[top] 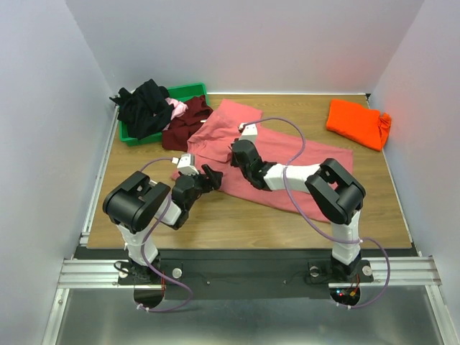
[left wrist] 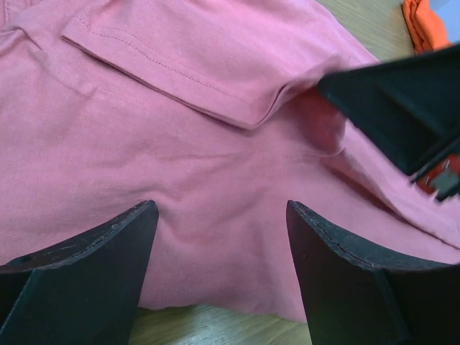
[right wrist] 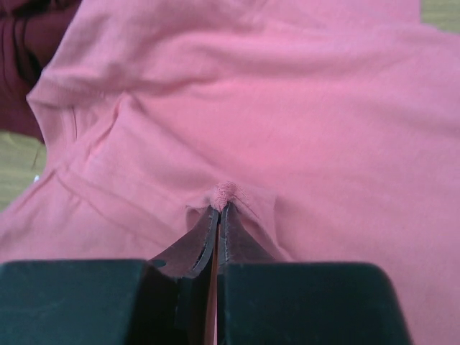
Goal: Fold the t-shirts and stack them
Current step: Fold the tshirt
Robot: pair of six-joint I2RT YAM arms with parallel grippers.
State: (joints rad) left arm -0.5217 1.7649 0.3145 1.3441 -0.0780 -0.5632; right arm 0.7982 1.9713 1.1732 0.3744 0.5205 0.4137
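Observation:
A salmon-pink t-shirt (top: pixel 287 154) lies spread across the middle of the table. My right gripper (right wrist: pixel 221 207) is shut on a small pinch of its fabric (right wrist: pixel 226 192), near the shirt's left side. My left gripper (left wrist: pixel 221 215) stands open over the shirt's near left edge (left wrist: pixel 215 244), with cloth lying between its fingers but not clamped. In the left wrist view a hemmed sleeve (left wrist: pixel 172 72) is folded over, and the right gripper's black body (left wrist: pixel 402 108) shows at the upper right. A folded orange t-shirt (top: pixel 357 123) rests at the far right.
A green bin (top: pixel 190 92) stands at the far left corner, with a black shirt (top: pixel 144 108), a light pink one (top: pixel 177 108) and a dark maroon one (top: pixel 188 122) spilling over it onto the table. White walls close in the table on three sides.

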